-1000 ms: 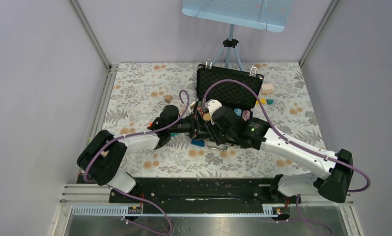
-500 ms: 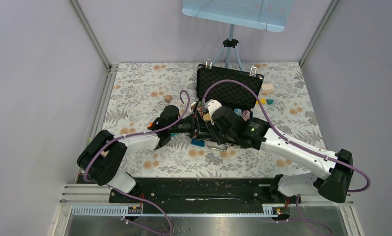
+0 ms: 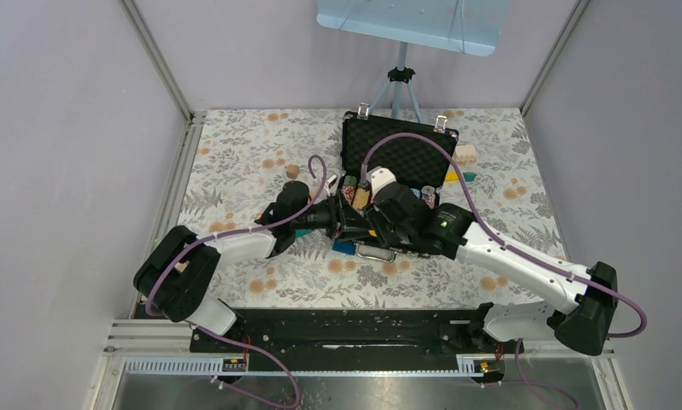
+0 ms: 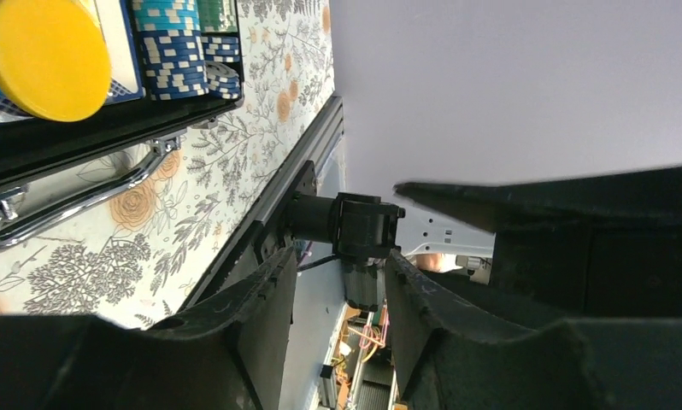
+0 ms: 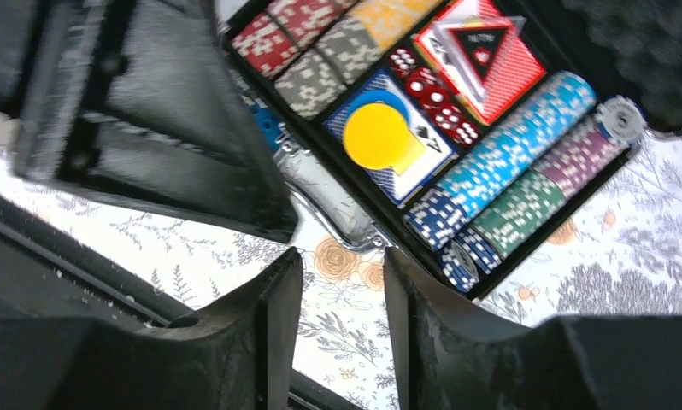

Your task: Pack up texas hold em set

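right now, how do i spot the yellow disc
Start at the open black textured briefcase. Beside its row of red dice lies a blue-backed card deck; the plain yellow round disc rests on it, smooth unlike the striped chips.

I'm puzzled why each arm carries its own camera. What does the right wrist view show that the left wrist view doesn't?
Only the right wrist view shows the red dice, the red deck, the red chips, the grey chips and the foam lid. Only the left wrist view shows the grey wall. Both show the yellow disc, the light-blue chips, the green chips, the silver handle and the floral cloth.
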`<state>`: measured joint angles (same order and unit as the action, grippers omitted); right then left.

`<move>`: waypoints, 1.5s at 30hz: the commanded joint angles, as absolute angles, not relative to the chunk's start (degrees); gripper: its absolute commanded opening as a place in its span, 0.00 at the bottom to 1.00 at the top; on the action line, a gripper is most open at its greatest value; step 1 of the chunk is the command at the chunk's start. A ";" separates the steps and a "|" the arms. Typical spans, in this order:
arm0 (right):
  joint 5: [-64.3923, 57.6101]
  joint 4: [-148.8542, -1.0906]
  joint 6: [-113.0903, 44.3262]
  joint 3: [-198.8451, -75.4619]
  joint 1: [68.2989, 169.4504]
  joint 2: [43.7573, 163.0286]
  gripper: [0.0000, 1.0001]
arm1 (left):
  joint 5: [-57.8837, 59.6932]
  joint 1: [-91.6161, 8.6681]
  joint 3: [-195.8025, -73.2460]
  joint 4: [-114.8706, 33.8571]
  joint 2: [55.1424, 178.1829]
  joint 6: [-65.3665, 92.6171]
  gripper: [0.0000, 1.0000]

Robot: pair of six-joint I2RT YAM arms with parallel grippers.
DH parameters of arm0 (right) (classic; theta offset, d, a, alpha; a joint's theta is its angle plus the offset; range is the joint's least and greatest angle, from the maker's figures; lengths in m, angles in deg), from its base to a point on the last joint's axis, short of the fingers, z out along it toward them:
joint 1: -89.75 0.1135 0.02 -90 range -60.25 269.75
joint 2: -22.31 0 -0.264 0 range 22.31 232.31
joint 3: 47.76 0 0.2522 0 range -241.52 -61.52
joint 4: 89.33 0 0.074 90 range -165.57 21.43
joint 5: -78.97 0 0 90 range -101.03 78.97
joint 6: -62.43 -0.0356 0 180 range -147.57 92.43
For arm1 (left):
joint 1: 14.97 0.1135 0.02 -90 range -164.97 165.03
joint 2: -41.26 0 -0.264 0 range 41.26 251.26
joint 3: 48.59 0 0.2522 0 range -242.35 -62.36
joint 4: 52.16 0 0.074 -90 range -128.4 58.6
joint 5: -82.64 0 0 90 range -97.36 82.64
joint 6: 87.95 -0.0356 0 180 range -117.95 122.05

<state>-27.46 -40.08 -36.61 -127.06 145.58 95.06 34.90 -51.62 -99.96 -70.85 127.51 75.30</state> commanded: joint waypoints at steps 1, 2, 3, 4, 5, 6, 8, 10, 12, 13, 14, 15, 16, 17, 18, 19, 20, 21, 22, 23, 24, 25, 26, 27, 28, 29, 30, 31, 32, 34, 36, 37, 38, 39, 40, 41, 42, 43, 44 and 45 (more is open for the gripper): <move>-33.77 -42.87 -42.95 -125.09 141.29 89.87 0.49 | 35.33 -50.62 -102.20 -69.36 124.96 71.60 0.44; -35.00 -43.00 -44.87 -124.17 139.71 89.36 0.51 | 35.09 -50.39 -102.32 -68.21 124.23 70.73 0.44; -35.92 -42.98 -47.00 -123.26 137.51 88.93 0.53 | 34.89 -50.09 -102.59 -66.47 123.43 69.62 0.45; -36.51 -42.96 -49.32 -122.34 135.01 88.58 0.55 | 34.57 -49.74 -102.97 -64.27 122.50 68.35 0.47; -36.10 -43.07 -51.51 -121.24 132.51 88.29 0.56 | 34.23 -49.37 -103.42 -61.90 121.43 66.66 0.48; -35.07 -43.92 -53.68 -119.54 128.85 87.90 0.56 | 33.84 -48.96 -104.07 -58.94 120.51 64.94 0.49; -30.79 -48.39 -57.95 -115.63 123.63 87.03 0.56 | 32.61 -48.12 -105.81 -52.45 118.42 60.37 0.53; -26.06 -53.42 -62.11 -111.62 118.52 86.64 0.55 | 30.23 -47.23 -108.06 -44.74 116.17 54.16 0.58; -21.53 -58.93 -65.93 -108.15 114.38 87.00 0.55 | 27.82 -46.46 -110.32 -38.08 114.24 49.47 0.62; -19.42 -62.02 -67.77 -106.70 112.70 87.59 0.55 | 26.82 -45.95 -111.21 -35.15 113.42 47.48 0.63; -17.06 -64.91 -69.36 -105.52 111.11 88.38 0.54 | 26.08 -45.46 -112.07 -32.97 112.35 46.01 0.63; -15.30 -67.80 -70.87 -104.67 109.96 89.59 0.54 | 25.64 -44.80 -112.63 -30.91 111.69 44.69 0.63; -14.28 -70.09 -72.19 -104.20 108.86 90.74 0.54 | 25.59 -44.13 -112.97 -29.98 111.09 43.55 0.64; -13.83 -71.70 -73.16 -104.08 108.20 91.95 0.54 | 25.55 -43.44 -113.25 -28.58 110.66 42.67 0.64; -14.06 -73.04 -73.77 -104.20 107.76 93.06 0.54 | 25.47 -42.69 -113.27 -27.77 110.23 41.85 0.64; -14.37 -74.20 -74.32 -104.41 107.28 94.66 0.54 | 25.48 -41.92 -113.20 -27.03 109.88 41.25 0.64; -14.40 -74.86 -74.76 -104.82 106.72 95.77 0.54 | 25.57 -41.23 -113.00 -26.52 109.56 40.76 0.64; -14.49 -76.79 -74.89 -105.24 106.10 96.95 0.54 | 25.78 -40.62 -112.72 -26.20 109.21 40.40 0.64; -14.66 -77.61 -75.10 -105.73 105.51 98.08 0.54 | 25.97 -39.96 -112.39 -25.98 108.92 40.13 0.64; -14.76 -78.11 -75.23 -106.15 104.92 99.10 0.54 | 26.29 -39.53 -112.06 -25.95 108.70 39.92 0.64; -14.83 -78.64 -75.52 -106.51 104.28 100.04 0.54 | 26.43 -39.12 -111.76 -25.84 108.43 39.76 0.64; -15.12 -79.02 -75.75 -106.81 103.62 100.88 0.54 | 26.56 -38.76 -111.49 -25.71 108.16 39.50 0.64; -15.42 -79.26 -75.99 -107.02 103.07 101.71 0.53 | 26.58 -38.50 -111.29 -25.48 107.92 39.25 0.64; -15.76 -79.41 -76.03 -107.23 102.43 102.32 0.53 | 26.69 -38.24 -111.23 -25.19 107.78 38.81 0.64; -16.04 -79.55 -76.01 -107.37 101.98 102.87 0.53 | 26.64 -38.04 -111.30 -24.87 107.55 38.35 0.64; -16.18 -79.90 -75.84 -107.46 101.40 103.21 0.53 | 26.35 -37.93 -111.42 -24.44 107.29 37.77 0.64; -16.30 -80.22 -75.64 -107.48 100.93 103.50 0.53 | 25.97 -37.81 -111.67 -23.99 106.96 37.26 0.64; -16.41 -80.37 -75.30 -107.69 100.48 103.78 0.52 | 25.42 -37.76 -111.86 -23.44 106.75 36.67 0.64; -16.21 -80.35 -75.08 -108.09 100.05 104.28 0.52 | 24.96 -37.62 -112.04 -22.85 106.54 36.10 0.64; -15.33 -80.31 -74.71 -108.86 99.47 105.30 0.52 | 24.44 -37.33 -112.26 -22.16 106.35 35.58 0.64; -14.78 -80.31 -74.34 -109.70 99.17 106.27 0.52 | 24.55 -37.11 -112.18 -21.97 106.37 35.52 0.64; -14.70 -80.25 -74.20 -110.01 99.08 106.68 0.52 | 24.71 -36.96 -112.12 -22.04 106.49 35.53 0.64; -14.64 -80.16 -74.03 -110.30 99.01 107.19 0.52 | 24.87 -36.95 -112.06 -22.05 106.54 35.58 0.64; -14.67 -79.99 -73.92 -110.63 98.86 107.80 0.52 | 25.17 -36.84 -112.00 -22.13 106.61 35.66 0.64; -14.74 -79.75 -73.82 -111.04 98.74 108.22 0.52 | 25.31 -36.76 -111.89 -22.31 106.64 35.79 0.64; -14.84 -79.58 -73.68 -111.27 98.72 108.65 0.52 | 25.40 -36.75 -111.73 -22.38 106.60 35.94 0.64; -15.02 -79.11 -73.63 -111.56 98.56 109.05 0.51 | 25.54 -36.76 -111.60 -22.49 106.56 36.11 0.64; -15.06 -79.03 -73.55 -111.69 98.48 109.43 0.51 | 25.60 -36.77 -111.50 -22.62 106.52 36.15 0.64; -14.96 -79.00 -73.46 -111.82 98.38 109.79 0.51 | 25.68 -36.73 -111.32 -22.73 106.43 36.20 0.64; -14.81 -78.89 -73.49 -111.92 98.32 110.11 0.51 | 25.69 -36.77 -111.21 -22.80 106.47 36.29 0.64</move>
